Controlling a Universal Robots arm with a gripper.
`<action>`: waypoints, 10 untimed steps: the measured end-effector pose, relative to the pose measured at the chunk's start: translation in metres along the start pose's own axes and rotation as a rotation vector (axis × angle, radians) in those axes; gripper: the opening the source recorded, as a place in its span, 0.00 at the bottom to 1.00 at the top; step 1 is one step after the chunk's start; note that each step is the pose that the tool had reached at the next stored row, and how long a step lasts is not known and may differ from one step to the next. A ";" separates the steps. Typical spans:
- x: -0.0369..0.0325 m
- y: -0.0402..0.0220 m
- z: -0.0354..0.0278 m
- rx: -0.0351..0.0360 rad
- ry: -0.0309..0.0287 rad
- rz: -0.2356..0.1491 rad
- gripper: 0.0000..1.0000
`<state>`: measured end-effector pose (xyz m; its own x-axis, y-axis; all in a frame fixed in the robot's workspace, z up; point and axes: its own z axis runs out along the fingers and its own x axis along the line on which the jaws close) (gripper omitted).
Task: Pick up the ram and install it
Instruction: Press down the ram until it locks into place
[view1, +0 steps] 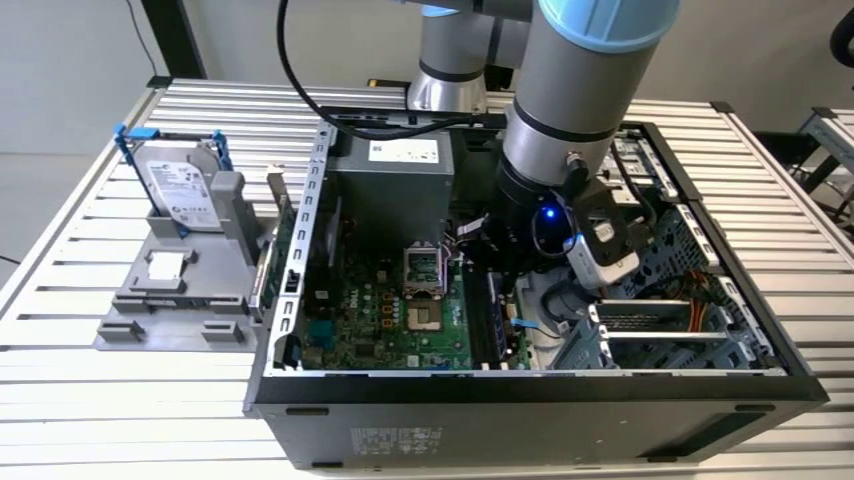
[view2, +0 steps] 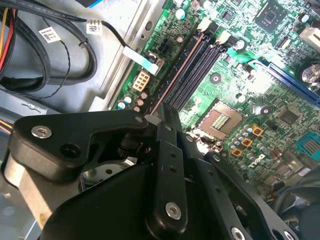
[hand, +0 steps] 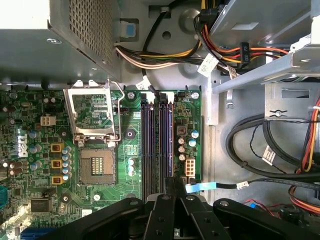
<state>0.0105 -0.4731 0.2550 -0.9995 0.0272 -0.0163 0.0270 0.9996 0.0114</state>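
Arm (view1: 567, 120) is reaching steeply down from the top of the exterior view into the open computer case (view1: 534, 390), wrist sitting right of centre over the green motherboard (view1: 387, 310). Case is lying on its side on the slatted surface (view1: 134, 400).

At the exterior view's left, well apart from the case, a hard drive (view1: 184, 190) is standing in a grey holder. Inside, the grey power supply (view1: 387, 190) is sitting behind the board. In the first wrist view, black cable loops (hand: 250, 145) are lying beside the board, and a blue-tabbed cable (hand: 197, 187) is running in close to the fingertips. The open processor socket (hand: 95, 130) is lying on the other side of the memory slots.

Gripper (view2: 162, 112) is hanging over the middle of the slots, fingers drawn almost together and pinching the ram (view2: 177, 72). The ram is showing edge-on as a thin stick standing along the slot nearest the white connector. Cannot tell whether it is fully seated.
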 end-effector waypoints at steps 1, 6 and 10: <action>0.0000 0.0000 0.0000 0.0001 0.0001 0.000 0.00; 0.0000 0.0000 0.0001 -0.0007 0.0009 -0.034 0.00; 0.0000 0.0000 0.0000 -0.0015 0.0020 -0.096 0.00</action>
<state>0.0105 -0.4731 0.2550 -0.9975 -0.0687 -0.0154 -0.0689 0.9976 0.0114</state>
